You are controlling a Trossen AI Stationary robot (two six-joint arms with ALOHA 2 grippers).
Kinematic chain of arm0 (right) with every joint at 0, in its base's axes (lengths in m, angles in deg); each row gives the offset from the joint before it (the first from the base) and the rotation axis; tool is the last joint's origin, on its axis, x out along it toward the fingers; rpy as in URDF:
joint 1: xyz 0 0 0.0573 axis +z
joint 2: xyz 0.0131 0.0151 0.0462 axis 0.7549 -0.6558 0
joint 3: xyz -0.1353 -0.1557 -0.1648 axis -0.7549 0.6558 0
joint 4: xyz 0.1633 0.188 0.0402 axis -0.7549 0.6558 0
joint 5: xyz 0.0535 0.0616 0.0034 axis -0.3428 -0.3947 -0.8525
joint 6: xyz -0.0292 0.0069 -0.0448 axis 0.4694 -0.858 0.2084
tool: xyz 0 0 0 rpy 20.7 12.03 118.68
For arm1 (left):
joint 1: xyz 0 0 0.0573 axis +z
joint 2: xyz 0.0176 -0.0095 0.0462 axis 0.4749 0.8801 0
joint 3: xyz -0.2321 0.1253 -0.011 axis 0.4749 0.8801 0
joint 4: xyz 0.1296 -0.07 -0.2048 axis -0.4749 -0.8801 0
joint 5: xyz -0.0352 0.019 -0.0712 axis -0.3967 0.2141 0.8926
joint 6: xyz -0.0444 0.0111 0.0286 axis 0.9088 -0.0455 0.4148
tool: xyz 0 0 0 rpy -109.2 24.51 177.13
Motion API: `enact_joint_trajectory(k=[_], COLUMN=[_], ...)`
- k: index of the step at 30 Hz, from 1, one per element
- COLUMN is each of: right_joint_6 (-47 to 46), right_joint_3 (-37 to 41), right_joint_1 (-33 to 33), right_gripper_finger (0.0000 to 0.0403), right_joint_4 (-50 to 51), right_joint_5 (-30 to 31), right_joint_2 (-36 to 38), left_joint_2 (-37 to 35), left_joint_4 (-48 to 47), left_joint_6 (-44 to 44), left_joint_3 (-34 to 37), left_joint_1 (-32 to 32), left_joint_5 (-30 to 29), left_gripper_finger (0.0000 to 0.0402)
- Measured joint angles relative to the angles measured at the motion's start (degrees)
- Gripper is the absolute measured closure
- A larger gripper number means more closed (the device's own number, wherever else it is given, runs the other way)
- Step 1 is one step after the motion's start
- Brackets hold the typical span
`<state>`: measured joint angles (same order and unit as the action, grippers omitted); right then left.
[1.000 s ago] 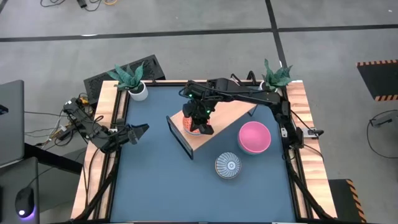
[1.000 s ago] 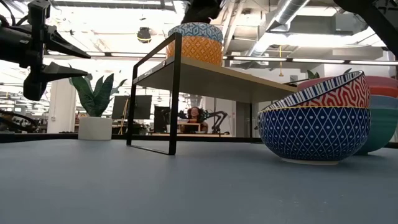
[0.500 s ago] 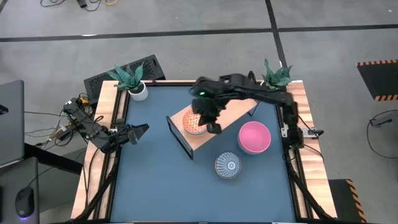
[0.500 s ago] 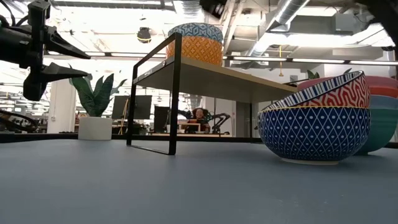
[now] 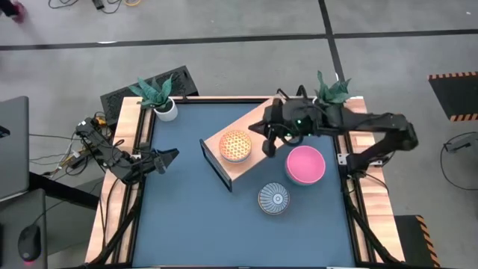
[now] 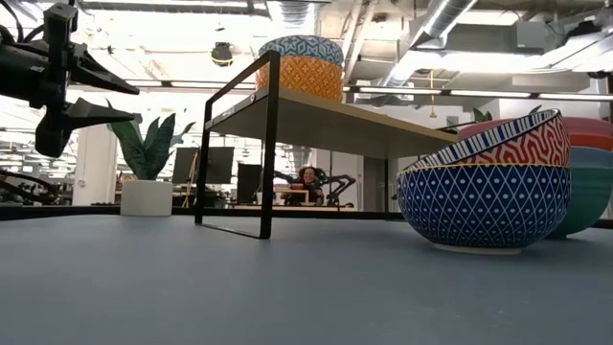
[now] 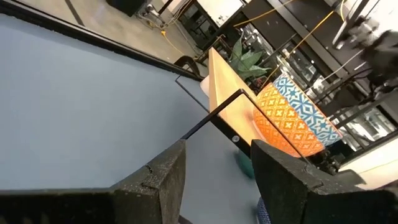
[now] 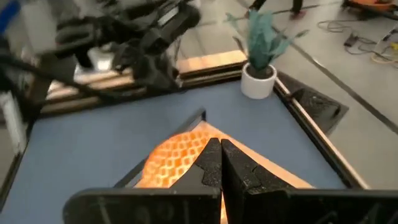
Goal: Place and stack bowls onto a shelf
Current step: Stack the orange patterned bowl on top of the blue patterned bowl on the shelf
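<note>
Seen from directly above, a blue table (image 5: 187, 217) with wooden side rails holds a light-wood shelf (image 5: 280, 134) on a thin black frame, set diagonally near the centre. A yellow-orange patterned bowl (image 5: 234, 146) sits on the shelf's end toward 8 o'clock; from table height it shows a blue-and-white band round its upper part. A pink bowl (image 5: 305, 164) stands on the table at about 3 o'clock from centre, just beside the shelf. A blue-and-white patterned bowl (image 5: 274, 199) stands at about 5 o'clock, close to the pink one; from table height it proves to be a stack, with a red, stripe-rimmed bowl (image 6: 508, 142) tilted inside it.

The right gripper (image 5: 269, 144) hangs over the middle of the shelf, just at 3 o'clock from the yellow-orange bowl and not touching it. Its fingers (image 8: 211, 163) are pressed together with nothing between them.

The left gripper (image 5: 166, 158) waits at the table's 9 o'clock edge, well apart from the bowls, fingers (image 7: 158, 177) spread and empty.

Small white plant pots stand at the 11 o'clock (image 5: 167, 109) and 1 o'clock corners.
</note>
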<state>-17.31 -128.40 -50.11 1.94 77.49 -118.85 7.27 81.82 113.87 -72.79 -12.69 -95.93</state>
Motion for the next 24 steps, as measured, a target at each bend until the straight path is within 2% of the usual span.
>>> enact_joint_trajectory(k=[3, 6, 16, 24], right_joint_6=[-3.6, -5.1, -5.3, -5.9], right_joint_3=[8.9, 13.0, 14.2, 14.2], right_joint_1=[-0.1, 1.0, 5.2, 5.5], right_gripper_finger=[0.0385, 0.0385, 0.0386, 0.0386], right_joint_4=[-10.4, -14.7, -15.4, -14.4], right_joint_5=[0.3, 0.2, 1.2, 3.1], right_joint_2=[1.7, 1.1, -5.0, -5.1], left_joint_2=[0.0, 0.0, 0.0, 0.0], left_joint_4=[-0.3, -0.3, -0.3, -0.3], left_joint_6=[0.5, 1.1, 1.6, 2.4], left_joint_3=[0.0, 0.0, 0.0, 0.0], left_joint_1=[0.0, 0.0, 0.0, 0.0], left_joint_5=[-0.3, -0.8, -1.0, -0.9], left_gripper_finger=[0.0236, 0.0236, 0.0236, 0.0236])
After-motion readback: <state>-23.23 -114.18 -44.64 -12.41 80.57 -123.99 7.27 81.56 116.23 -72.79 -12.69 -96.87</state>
